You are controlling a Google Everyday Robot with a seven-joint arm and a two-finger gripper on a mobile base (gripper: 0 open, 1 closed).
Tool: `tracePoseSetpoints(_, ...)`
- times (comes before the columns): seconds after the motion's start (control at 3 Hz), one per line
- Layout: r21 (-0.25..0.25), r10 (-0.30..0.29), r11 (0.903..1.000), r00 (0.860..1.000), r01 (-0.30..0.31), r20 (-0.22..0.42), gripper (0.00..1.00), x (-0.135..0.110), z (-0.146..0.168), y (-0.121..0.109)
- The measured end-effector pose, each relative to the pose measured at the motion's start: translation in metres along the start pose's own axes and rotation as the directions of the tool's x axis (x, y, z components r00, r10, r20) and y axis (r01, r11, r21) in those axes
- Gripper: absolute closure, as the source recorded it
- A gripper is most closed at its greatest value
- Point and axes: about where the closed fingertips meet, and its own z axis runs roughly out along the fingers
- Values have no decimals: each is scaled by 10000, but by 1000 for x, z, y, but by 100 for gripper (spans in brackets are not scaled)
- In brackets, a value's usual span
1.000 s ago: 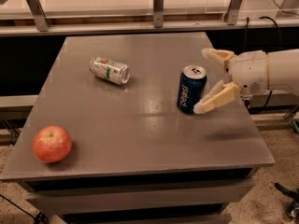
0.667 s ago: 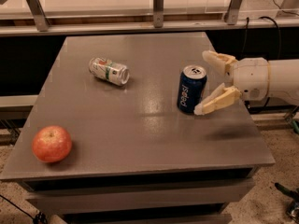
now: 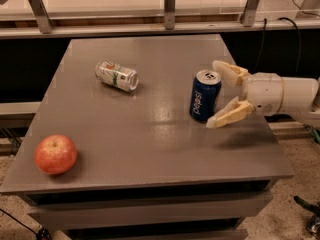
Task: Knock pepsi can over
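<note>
The pepsi can [image 3: 204,96] is dark blue with white lettering and a silver top. It stands upright on the right part of the grey table [image 3: 150,144]. My gripper [image 3: 216,94] reaches in from the right, its two cream fingers spread open. One finger sits just behind the can's top, the other [image 3: 231,114] low at the can's right side, close to or touching it. The can is partly between the fingers but not gripped.
A silver-white can [image 3: 117,76] with green and red markings lies on its side at the table's back left. A red apple [image 3: 55,154] sits near the front left corner. A rail with metal posts [image 3: 170,6] runs behind the table.
My gripper has dropped slightly and turned beside the pepsi can. The can still stands straight. The other can and the apple have not moved.
</note>
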Motion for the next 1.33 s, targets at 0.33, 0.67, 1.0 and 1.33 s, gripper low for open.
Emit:
tracePoseSetpoints(0.33,-229,26,9997,10000,-27,-48,0,9,7,3)
tracePoseSetpoints(0.67,-415,17,9991,9997,-27,-227,0,16,12,6)
tracePoseSetpoints(1.0,-786,113,9968,9993,-141,-356,0,28,25,15)
tracePoseSetpoints(1.33,-732,217,9970,9989,-247,-415,0,28,26,14)
